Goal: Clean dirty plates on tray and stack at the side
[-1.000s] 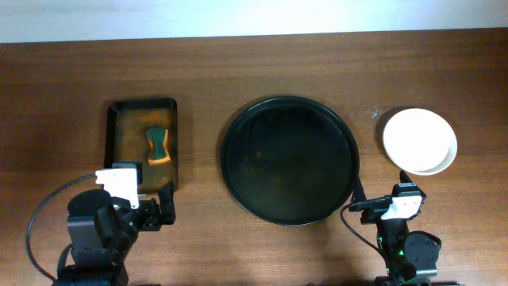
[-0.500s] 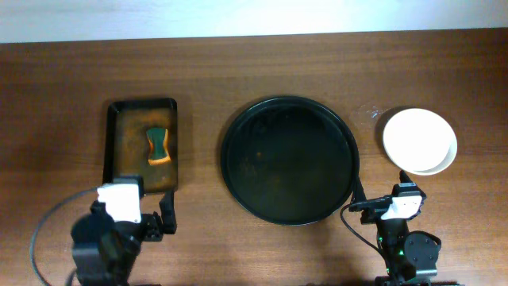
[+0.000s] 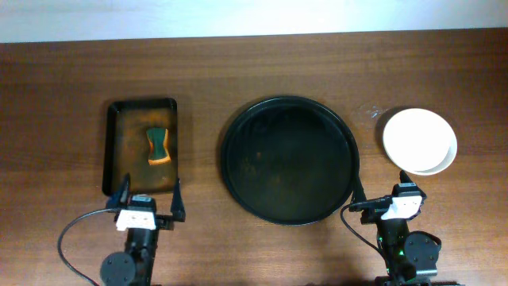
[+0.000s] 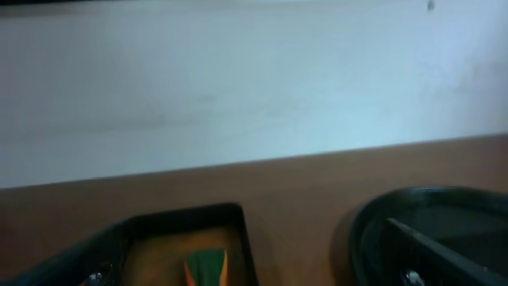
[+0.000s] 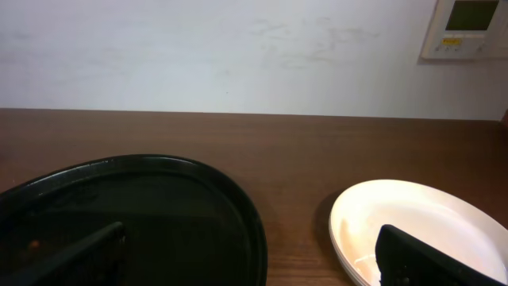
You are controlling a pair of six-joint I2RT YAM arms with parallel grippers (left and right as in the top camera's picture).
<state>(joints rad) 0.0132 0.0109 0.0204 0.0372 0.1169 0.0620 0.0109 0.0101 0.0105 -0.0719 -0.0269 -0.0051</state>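
I see brown wood tabletop (image 3: 262, 67), white wall (image 5: 198, 56) behind far edge, wall control panel (image 5: 468, 28) high on it. Round black tray (image 3: 238, 119) mid-table, faint specks on it. Small rectangular tray (image 3: 115, 151) toward left edge holds green-orange sponge (image 3: 159, 145). White plate near right edge, just beside round tray, not on it. Left gripper (image 3: 151, 197) at near edge by small tray's near rim, fingers spread, empty. Right gripper (image 5: 250, 258) at near edge, fingers wide apart, empty.
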